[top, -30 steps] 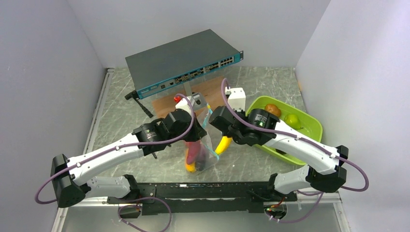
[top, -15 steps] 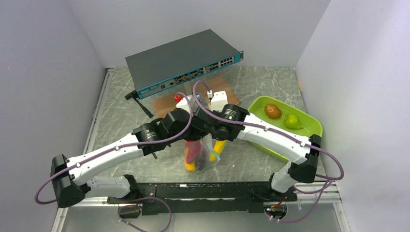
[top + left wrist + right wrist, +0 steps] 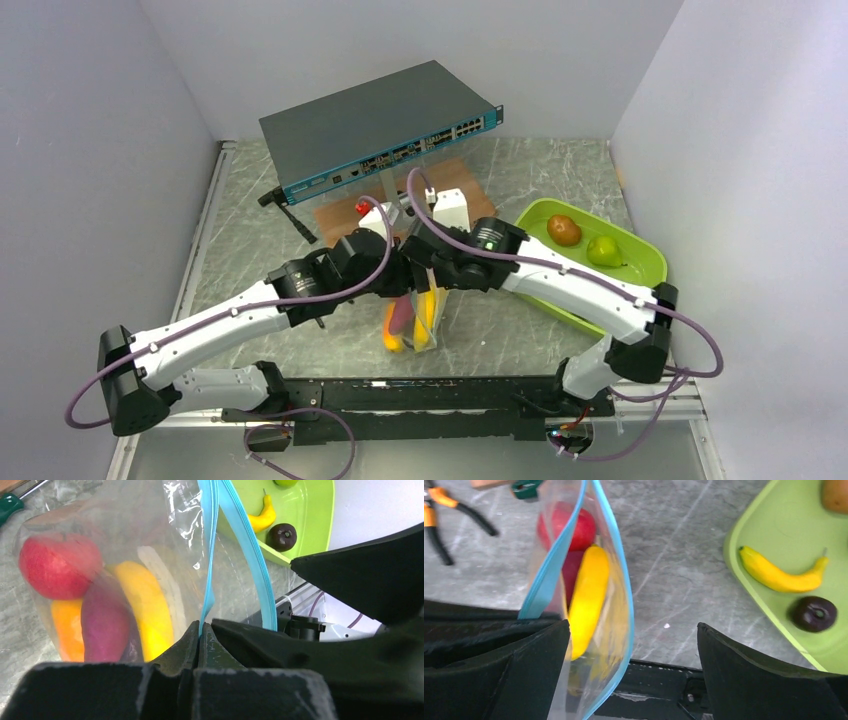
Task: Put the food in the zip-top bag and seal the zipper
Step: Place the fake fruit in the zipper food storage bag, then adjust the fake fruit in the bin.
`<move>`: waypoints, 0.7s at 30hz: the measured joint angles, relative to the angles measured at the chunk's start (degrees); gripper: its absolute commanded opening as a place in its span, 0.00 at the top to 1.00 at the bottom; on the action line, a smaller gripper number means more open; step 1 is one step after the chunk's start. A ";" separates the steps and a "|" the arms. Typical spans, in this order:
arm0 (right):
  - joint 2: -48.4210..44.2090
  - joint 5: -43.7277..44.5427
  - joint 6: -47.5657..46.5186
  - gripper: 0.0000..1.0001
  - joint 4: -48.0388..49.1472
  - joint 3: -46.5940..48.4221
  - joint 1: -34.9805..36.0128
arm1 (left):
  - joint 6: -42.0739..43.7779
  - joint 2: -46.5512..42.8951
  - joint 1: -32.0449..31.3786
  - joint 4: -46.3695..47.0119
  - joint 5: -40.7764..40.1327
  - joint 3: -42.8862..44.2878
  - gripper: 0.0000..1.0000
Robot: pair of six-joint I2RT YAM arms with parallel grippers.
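**Bagging job: about half loaded, mouth unsealed**

**Holder.** My left hand (image 3: 199, 632) is pressed together partway along the zipper (image 3: 210, 540), pinching one lip of the strip. The bag (image 3: 150, 525) hangs upright from it over the counter (image 3: 520, 170), between the two arms. I cannot tell whether its bottom rests on the counter.

**Loader.** My right hand (image 3: 631, 630) is spread wide just above the bag's mouth and grips nothing. The mouth lies between its fingers.

**In the bag, four pieces.**
- apple (image 3: 57, 565), at the bottom
- banana (image 3: 145, 610), lengthwise along the wall
- eggplant (image 3: 105, 625), against the banana
- orange (image 3: 65, 630), beside the apple

**On the tray (image 3: 315, 510), to the right of the bag, four pieces.**
- second banana (image 3: 781, 575)
- dark round fruit (image 3: 813, 613), just beside that banana
- brown fruit (image 3: 564, 230), at the far end
- pear (image 3: 604, 250), near the brown fruit

**Closure.** The two blue lips stand apart along the mouth, so nothing is sealed.

**Off-task.** Pliers (image 3: 439, 515) lie beyond the bag, and a grey equipment box (image 3: 380, 130) sits at the back.

**Progress, my estimate.** Loading looks about half done. What is left is four pieces to carry over, then pressing the lips together along their whole run.
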 measured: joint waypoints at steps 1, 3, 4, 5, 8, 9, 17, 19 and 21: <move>-1.25 -0.74 -0.68 0.07 1.57 -0.85 0.02 | 0.00 -0.24 0.00 -0.13 -0.15 -0.26 1.00; -4.15 -2.40 -1.95 0.12 5.18 -2.47 0.15 | -0.07 -0.83 -0.04 0.00 -0.31 -0.59 1.00; -5.97 -3.13 -2.78 0.12 7.06 -3.15 0.26 | -0.09 -1.27 -0.11 0.00 -0.42 -0.79 1.00; -7.89 -3.82 -3.61 0.13 8.98 -3.80 0.31 | -0.09 -1.70 -0.13 -0.09 -0.46 -0.90 1.00; -14.29 -4.26 -5.77 0.12 14.88 -7.02 0.48 | 0.02 -3.34 -0.17 -0.61 -1.16 -1.01 1.00; -16.06 -4.00 -6.10 0.12 15.87 -8.00 0.46 | 0.07 -3.80 -0.15 -0.96 -1.46 -1.01 1.00; -22.45 5.40 -7.41 0.11 16.63 -8.61 -1.46 | 2.12 -12.24 -0.20 -11.34 -7.43 -0.79 1.00; -20.20 6.69 -7.65 0.11 16.00 -6.54 -5.09 | 2.16 -15.34 -0.11 -14.27 -9.55 -0.79 1.00; -18.25 6.01 -8.22 0.12 16.35 -6.54 -10.99 | 2.12 -17.70 0.09 -16.26 -11.04 -0.85 1.00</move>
